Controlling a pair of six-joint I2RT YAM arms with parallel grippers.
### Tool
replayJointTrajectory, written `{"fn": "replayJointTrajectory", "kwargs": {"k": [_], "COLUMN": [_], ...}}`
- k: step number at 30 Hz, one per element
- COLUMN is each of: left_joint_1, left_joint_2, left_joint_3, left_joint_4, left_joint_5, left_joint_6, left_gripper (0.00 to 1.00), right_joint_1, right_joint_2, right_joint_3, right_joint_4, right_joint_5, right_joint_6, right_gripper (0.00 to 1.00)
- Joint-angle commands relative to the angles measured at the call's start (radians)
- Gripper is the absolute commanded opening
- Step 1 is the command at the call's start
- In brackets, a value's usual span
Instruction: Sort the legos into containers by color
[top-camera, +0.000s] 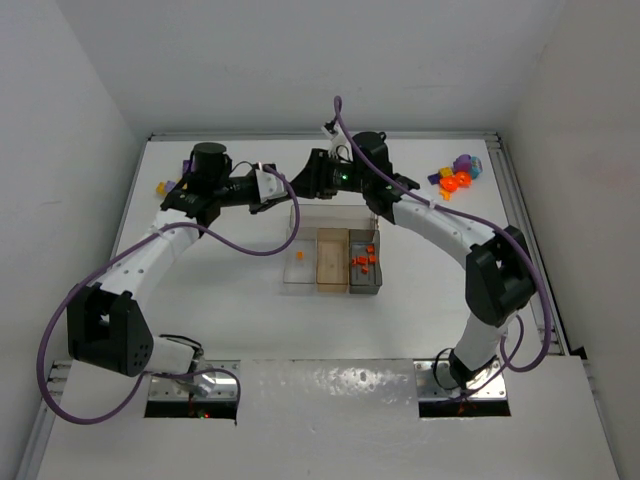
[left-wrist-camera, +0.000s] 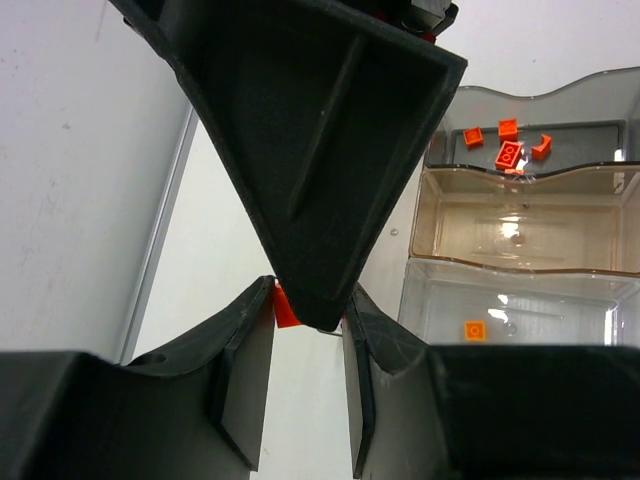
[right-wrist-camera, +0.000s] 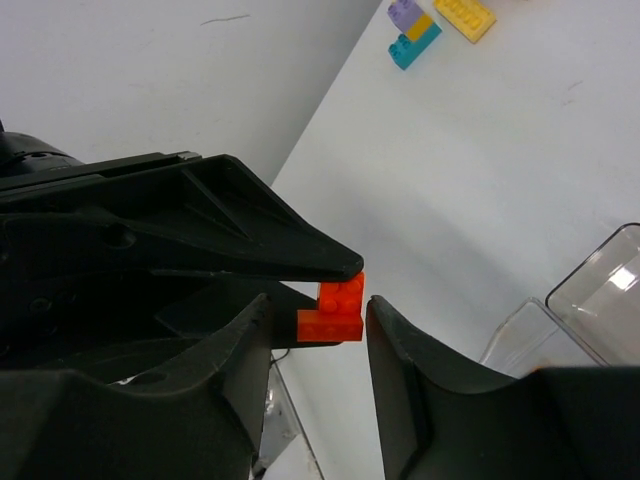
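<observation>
My two grippers meet in the air behind the clear tray (top-camera: 300, 222). My left gripper (left-wrist-camera: 310, 300) is shut on a small stack of orange-red legos (right-wrist-camera: 335, 310); only a sliver of the stack (left-wrist-camera: 285, 306) shows in the left wrist view. My right gripper (right-wrist-camera: 318, 315) is open, with its fingers on either side of that stack and the right finger almost touching it. One right finger (left-wrist-camera: 320, 170) hides most of the stack from the left wrist camera. Several orange-red legos (left-wrist-camera: 508, 152) lie in the grey section. One orange piece (left-wrist-camera: 474, 329) lies in the clear narrow section. The tan section (left-wrist-camera: 520, 225) holds nothing.
A pile of purple, yellow, teal and round orange legos (top-camera: 458, 178) lies at the back right. A yellow piece (top-camera: 160, 187) lies at the back left. A purple-yellow-teal cluster (right-wrist-camera: 413, 30) and a yellow brick (right-wrist-camera: 465, 14) lie near the back wall.
</observation>
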Motion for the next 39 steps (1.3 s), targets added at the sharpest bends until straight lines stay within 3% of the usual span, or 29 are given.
{"fn": "replayJointTrajectory", "kwargs": {"k": [1,3,6,12,14,15,18,29,36,38,39], "left_joint_1": [-0.011,-0.011,-0.010,-0.010,-0.010,-0.010,-0.010,-0.010,-0.008,-0.008,-0.008], "left_joint_2": [-0.006,0.001,0.004,0.014,0.014,0.014,0.016,0.031,0.057,0.057,0.059], "left_joint_3": [-0.003,-0.005,-0.005,-0.005,-0.003,-0.003,-0.002,-0.074,-0.077,-0.068,-0.063], "left_joint_4": [0.071,0.079,0.090,0.127,0.127,0.124,0.099,-0.041,-0.010,0.001,0.004], "left_joint_5": [-0.004,-0.028,-0.038,-0.071,-0.073,-0.070,-0.068,-0.194,-0.246,-0.251,-0.256], "left_joint_6": [-0.002,0.004,0.002,-0.027,-0.021,-0.018,0.007,0.172,0.096,0.068,0.059], "left_gripper": [0.00,0.00,0.00,0.00,0.00,0.00,0.00,0.00,0.00,0.00,0.00], "right_joint_1": [0.009,0.009,0.009,0.009,0.009,0.009,0.008,-0.095,-0.112,-0.112,-0.112], "right_joint_2": [0.002,-0.004,-0.007,-0.018,-0.021,-0.021,-0.024,-0.088,-0.116,-0.131,-0.139], "right_joint_3": [0.035,0.028,0.028,0.013,0.010,0.010,0.012,-0.057,-0.087,-0.074,-0.065], "right_joint_4": [0.009,0.005,0.000,-0.029,-0.032,-0.032,-0.038,-0.064,-0.089,-0.141,-0.247], "right_joint_5": [-0.023,-0.027,-0.028,-0.027,-0.025,-0.025,-0.028,-0.034,-0.022,0.007,0.032], "right_joint_6": [-0.004,-0.010,-0.012,-0.021,-0.021,-0.021,-0.020,0.006,-0.012,-0.074,-0.116], "right_gripper": [0.44,0.43,0.33,0.33,0.28,0.25,0.00,0.00,0.00,0.00,0.00]}}
